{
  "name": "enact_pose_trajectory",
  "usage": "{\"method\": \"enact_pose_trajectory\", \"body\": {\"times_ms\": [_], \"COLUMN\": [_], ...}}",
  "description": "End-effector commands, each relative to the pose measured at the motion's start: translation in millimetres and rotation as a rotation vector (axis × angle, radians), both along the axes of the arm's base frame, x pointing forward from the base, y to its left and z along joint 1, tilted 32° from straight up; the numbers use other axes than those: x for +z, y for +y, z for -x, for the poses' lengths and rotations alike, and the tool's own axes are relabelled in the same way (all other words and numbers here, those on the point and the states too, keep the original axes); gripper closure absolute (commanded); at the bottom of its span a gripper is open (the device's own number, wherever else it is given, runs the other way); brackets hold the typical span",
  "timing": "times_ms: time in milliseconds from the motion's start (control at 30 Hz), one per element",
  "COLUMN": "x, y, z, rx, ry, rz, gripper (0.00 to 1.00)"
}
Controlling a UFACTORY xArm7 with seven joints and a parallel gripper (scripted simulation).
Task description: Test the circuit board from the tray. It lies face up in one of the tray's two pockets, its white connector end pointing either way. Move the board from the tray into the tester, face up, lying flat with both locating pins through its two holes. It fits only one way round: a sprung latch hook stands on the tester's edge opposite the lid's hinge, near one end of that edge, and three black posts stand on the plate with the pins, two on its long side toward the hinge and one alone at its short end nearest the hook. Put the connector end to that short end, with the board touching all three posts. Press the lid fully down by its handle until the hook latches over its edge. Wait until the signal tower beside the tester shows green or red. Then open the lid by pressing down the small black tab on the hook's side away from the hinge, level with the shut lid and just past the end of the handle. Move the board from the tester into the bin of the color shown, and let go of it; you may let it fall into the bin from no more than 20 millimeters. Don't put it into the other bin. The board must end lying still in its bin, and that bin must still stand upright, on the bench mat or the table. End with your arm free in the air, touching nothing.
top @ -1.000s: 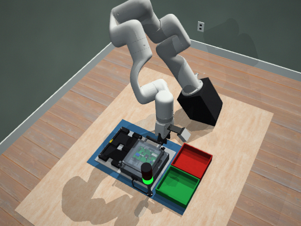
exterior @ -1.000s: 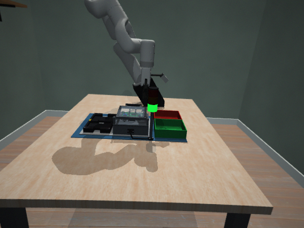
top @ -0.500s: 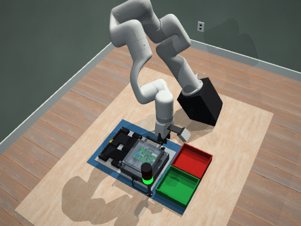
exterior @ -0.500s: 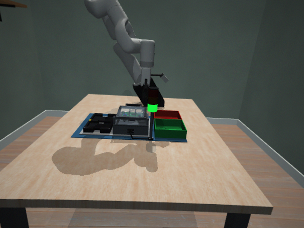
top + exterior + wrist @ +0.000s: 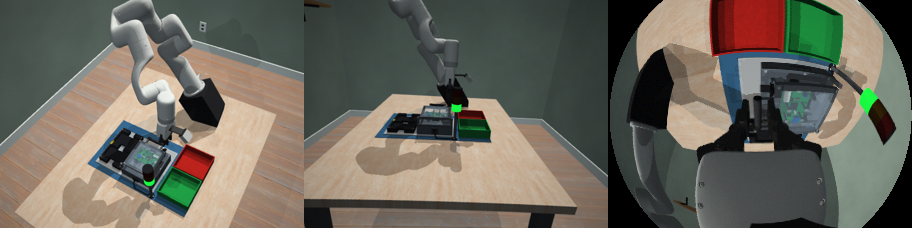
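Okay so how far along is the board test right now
Done: the green circuit board lies in the dark tester under its clear lid, which looks down, and the signal tower glows green. In hand: the tool, partly open and holding nothing, hovers at the tester's far edge. Left: release the lid, lift the board, drop it in the green bin, retreat.

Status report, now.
Gripper part open, holding nothing, above tester's rear edge. Board under shut lid; tower green. Nothing blocking green bin.

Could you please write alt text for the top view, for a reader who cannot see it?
The gripper hangs partly open and empty over the far edge of the tester, whose clear lid covers the circuit board. The signal tower glows green, beside red and green bins.
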State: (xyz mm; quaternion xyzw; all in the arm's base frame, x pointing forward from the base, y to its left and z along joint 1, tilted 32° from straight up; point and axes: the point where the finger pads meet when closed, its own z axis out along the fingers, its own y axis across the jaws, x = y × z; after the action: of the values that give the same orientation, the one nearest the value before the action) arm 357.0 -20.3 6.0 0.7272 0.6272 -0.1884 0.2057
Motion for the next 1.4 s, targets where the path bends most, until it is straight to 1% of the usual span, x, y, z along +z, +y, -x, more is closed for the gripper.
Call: {"method": "enact_pose_trajectory", "body": {"times_ms": [0, 133, 200, 500, 667, 1000, 1367], "x": [2.3, 8.2, 8.2, 28.1, 34.1, 34.4, 26.5], "y": [-1, -11, -11, -42, -51, -53, -58], "z": [-0.8, 1.2, 1.2, 7.6, 9.5, 9.8, 9.9], "rx": [0.002, 0.002, 0.002, 0.002, 0.002, 0.002, 0.002], "ry": [-0.003, -0.003, -0.003, -0.003, -0.003, -0.003, -0.003], "rz": [-0.002, -0.002, -0.002, -0.002, -0.002, -0.002, -0.002], "gripper": [0.73, 0.73, 0.73, 0.73, 0.73, 0.73, 0.73]}}
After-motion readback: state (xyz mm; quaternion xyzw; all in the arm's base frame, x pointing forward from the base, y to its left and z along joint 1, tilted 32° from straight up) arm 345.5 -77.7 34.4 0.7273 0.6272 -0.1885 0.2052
